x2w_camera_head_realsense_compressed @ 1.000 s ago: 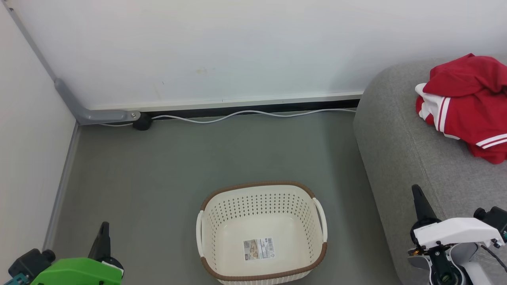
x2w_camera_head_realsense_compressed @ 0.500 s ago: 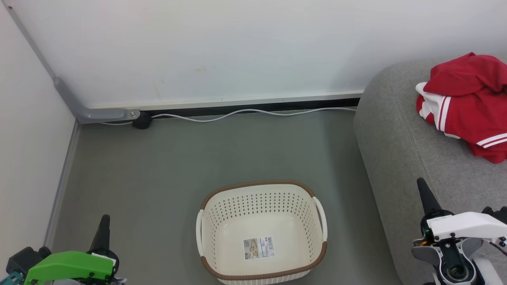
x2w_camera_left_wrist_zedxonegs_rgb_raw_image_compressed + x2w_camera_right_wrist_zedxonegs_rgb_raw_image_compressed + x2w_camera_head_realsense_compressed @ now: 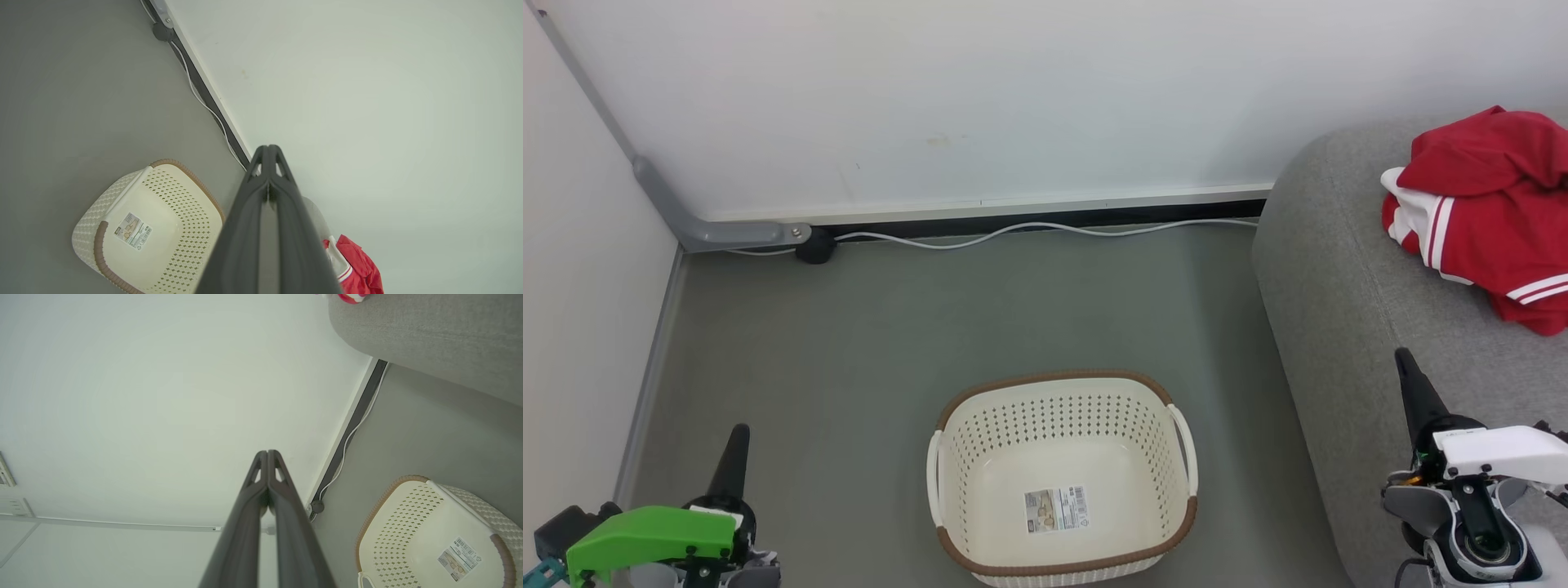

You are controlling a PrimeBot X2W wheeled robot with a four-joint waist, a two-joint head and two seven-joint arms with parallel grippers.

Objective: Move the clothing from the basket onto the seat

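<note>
The red clothing (image 3: 1490, 216) with white stripes lies bunched on the grey seat (image 3: 1347, 310) at the right; a corner of the clothing (image 3: 359, 269) shows in the left wrist view. The cream basket (image 3: 1062, 478) stands on the floor at bottom centre, holding nothing but the sticker (image 3: 1055, 511) on its bottom. My left gripper (image 3: 737, 445) is shut and holds nothing, low at the left, well apart from the basket. My right gripper (image 3: 1409, 376) is shut and holds nothing, over the seat, on the near side of the clothing.
A white wall runs along the back with a dark baseboard and a white cable (image 3: 1029, 233) on the grey floor (image 3: 866, 343). A grey conduit (image 3: 686, 220) bends down in the left corner. Open floor lies between the basket and the wall.
Both grippers have risen a little in the head view, the right one also shifting right. Basket and clothing stay where they were.
</note>
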